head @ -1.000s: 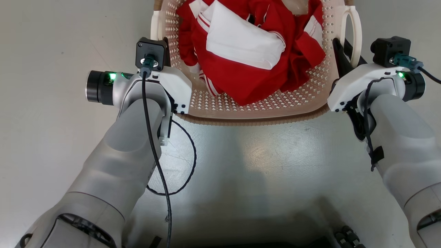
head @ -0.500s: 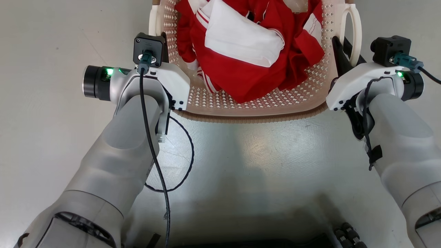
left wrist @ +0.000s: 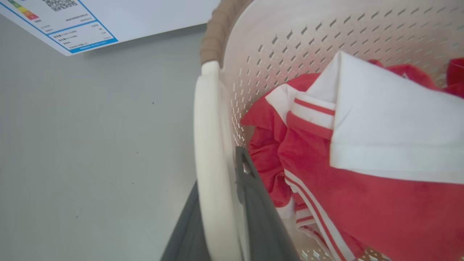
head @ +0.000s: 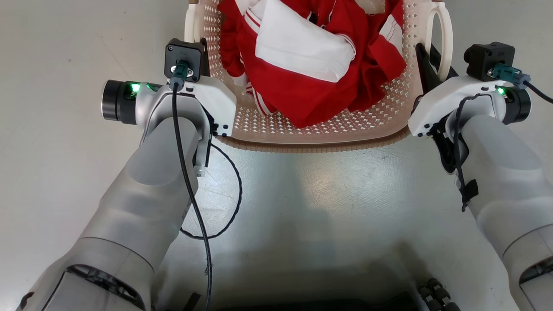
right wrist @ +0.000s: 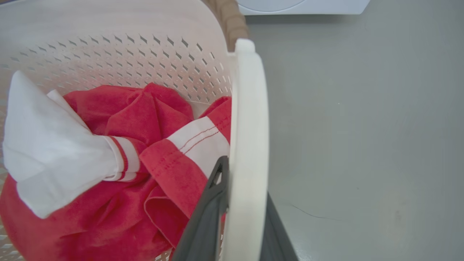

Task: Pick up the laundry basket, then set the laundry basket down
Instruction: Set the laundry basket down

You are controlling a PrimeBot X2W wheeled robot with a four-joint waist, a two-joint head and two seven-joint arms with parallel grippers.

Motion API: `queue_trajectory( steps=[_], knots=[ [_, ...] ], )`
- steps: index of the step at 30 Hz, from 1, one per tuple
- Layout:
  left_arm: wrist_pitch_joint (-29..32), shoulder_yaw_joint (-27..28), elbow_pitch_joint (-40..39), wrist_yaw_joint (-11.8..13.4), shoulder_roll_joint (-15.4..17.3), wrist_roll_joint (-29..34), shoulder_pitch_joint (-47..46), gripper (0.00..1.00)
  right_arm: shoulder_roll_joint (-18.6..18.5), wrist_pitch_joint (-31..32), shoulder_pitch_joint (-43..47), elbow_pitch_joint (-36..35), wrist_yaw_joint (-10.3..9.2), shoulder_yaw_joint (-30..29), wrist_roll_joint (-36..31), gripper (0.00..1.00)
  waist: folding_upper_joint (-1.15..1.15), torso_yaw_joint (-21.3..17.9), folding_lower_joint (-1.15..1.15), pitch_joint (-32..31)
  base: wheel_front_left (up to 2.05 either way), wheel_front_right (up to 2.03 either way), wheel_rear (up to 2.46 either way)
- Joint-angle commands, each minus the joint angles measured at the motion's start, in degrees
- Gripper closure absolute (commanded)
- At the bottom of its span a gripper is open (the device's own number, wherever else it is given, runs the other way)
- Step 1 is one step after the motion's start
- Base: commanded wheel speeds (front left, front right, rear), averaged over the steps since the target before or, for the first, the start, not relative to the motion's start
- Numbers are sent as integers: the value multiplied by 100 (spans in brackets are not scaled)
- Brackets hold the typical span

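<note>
The laundry basket [head: 345, 129] is cream, perforated and brown-rimmed, and sits at the top centre of the head view with red and white clothes [head: 302, 65] inside. My left gripper [head: 203, 52] is shut on the basket's left loop handle [head: 189, 26]. In the left wrist view its dark fingers [left wrist: 253, 206] clamp either side of that white handle [left wrist: 210, 145]. My right gripper [head: 427, 65] is shut on the right loop handle [head: 445, 39]. The right wrist view shows its fingers [right wrist: 208, 206] pinching that handle [right wrist: 250, 108].
Grey floor [head: 324, 207] surrounds the basket. A white washing machine with a blue-edged label [left wrist: 72, 25] stands beyond it, and its lower edge [right wrist: 301, 5] shows in the right wrist view. A black cable [head: 229, 194] loops off my left forearm. My dark base [head: 328, 302] is at the bottom.
Basket, clothes and both grippers have slid together a little toward the top of the head view. Both grips on the handles are unchanged.
</note>
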Motion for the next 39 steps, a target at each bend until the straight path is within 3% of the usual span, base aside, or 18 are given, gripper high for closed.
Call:
queue_trajectory(
  steps=[1, 3, 4, 6, 8, 9, 10, 12, 14, 29, 39],
  knots=[
    [-39, 23, -99, -67, 21, 94, -12, 100, 183, 13, 259, 21, 42, 152, -106, 100, 0, 3, 0, -5, 0, 0, 0],
    [-39, 12, -87, -78, 21, 68, -12, 80, 194, 13, 252, 88, 42, 185, -93, 92, 0, 5, 0, -9, 0, 0, 0],
    [-39, 6, -79, -82, 21, 61, -12, 69, 202, 13, 249, 109, 42, 205, -81, 73, 0, 3, 0, -11, 0, 0, 0],
    [-39, -4, -69, -82, 21, 51, -19, 64, 206, 13, 237, 129, 42, 228, -54, 68, 0, 0, 0, -12, 0, 0, 0],
    [-39, -13, -61, -84, 21, 38, -26, 50, 202, 13, 231, 143, 42, 243, -24, 56, 0, 2, 0, -8, 0, 0, 0],
    [-39, -16, -63, -83, 21, 30, -30, 17, 196, 13, 230, 153, 42, 252, -14, 54, 0, 5, 0, -6, 0, 0, 0],
    [-39, -19, -71, -83, 21, 25, -34, 11, 194, 13, 230, 168, 42, 260, -2, 48, 0, 8, 0, -4, 0, 0, 0],
    [-39, -26, -90, -79, 21, 14, -31, 0, 189, 13, 224, 183, 42, 278, 17, 17, 0, 11, 0, -2, 0, 0, 0],
    [-39, -28, -98, -72, 21, 3, -23, 0, 186, 12, 219, 187, 42, 295, 33, 0, 0, 11, 0, -2, 0, 0, 0],
    [-39, 3, -65, -1, 21, -48, 10, 0, 105, 12, 201, 65, 42, 211, 11, 0, 0, 6, 0, -120, 0, 0, 0],
    [-39, 145, 177, 330, 21, 62, 98, 0, 51, 12, 389, -360, 42, -190, -302, 0, 0, -60, 0, -556, 0, 0, 0]
  ],
)
